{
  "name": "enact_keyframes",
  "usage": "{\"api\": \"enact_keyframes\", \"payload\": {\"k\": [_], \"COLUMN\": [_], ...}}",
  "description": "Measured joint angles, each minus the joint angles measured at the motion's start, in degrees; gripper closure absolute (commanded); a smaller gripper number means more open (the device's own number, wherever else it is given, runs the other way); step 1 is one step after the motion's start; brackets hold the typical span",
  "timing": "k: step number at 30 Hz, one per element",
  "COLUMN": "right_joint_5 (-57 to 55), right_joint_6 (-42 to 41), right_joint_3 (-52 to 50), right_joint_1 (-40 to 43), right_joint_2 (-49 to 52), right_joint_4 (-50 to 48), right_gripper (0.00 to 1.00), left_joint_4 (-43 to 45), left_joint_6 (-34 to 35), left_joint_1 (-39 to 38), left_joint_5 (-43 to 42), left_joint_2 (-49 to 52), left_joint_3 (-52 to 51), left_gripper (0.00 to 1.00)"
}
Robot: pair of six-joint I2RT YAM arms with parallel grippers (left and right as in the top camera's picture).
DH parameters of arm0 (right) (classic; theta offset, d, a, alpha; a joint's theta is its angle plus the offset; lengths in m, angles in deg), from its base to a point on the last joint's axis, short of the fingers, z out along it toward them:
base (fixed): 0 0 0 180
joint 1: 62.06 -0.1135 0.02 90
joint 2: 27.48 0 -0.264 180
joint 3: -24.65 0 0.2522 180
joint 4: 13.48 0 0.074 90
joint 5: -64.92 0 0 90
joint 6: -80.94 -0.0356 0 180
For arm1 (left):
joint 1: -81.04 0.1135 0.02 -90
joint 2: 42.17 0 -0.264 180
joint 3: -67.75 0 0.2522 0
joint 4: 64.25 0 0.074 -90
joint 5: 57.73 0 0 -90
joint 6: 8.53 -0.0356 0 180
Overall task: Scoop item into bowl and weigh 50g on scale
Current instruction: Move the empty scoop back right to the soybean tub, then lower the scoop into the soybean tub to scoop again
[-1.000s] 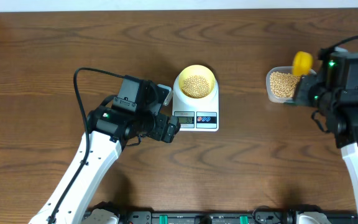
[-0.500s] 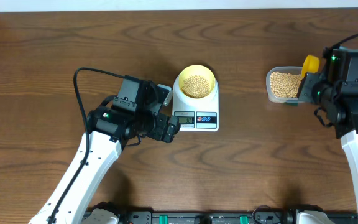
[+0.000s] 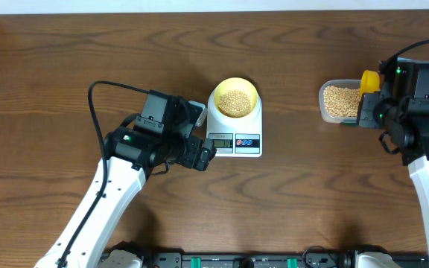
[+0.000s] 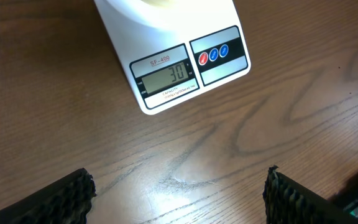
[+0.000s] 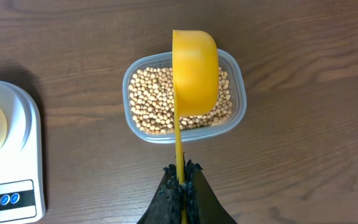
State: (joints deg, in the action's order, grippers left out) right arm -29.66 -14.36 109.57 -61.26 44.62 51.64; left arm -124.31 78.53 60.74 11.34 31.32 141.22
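refill step. right tool clamped on the scoop by its handle, over the tub of beans, 3 o'clock of the scale. bowl of beans sits on the scale, which reads 30. left tool spread apart at 9 o'clock. next: dig, pour sparingly.

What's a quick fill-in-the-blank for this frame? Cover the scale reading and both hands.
1. The scale display reads ___.
2. The right hand is ___ on the handle of the yellow scoop, which hangs over the clear tub of beans.
3. The left hand is ___ and holds nothing.

Missing words: 30; shut; open.
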Motion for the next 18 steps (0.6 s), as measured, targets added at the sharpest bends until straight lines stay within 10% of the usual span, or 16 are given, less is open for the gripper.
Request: {"api": "enact_keyframes", "payload": {"k": [18], "right_joint_5": [-0.04], "right_joint_6": [1.49], "right_joint_3": [-0.02], "right_joint_1": [2.86], "right_joint_2": [0.00], "right_joint_4": [2.01], "right_gripper": [0.99], "left_joint_4": [0.00], "left_joint_6": [0.00], "left_joint_1": [0.00], "left_joint_5": [0.00], "left_joint_2": [0.00], "left_joint_3": [0.00], "left_gripper": [0.11]}}
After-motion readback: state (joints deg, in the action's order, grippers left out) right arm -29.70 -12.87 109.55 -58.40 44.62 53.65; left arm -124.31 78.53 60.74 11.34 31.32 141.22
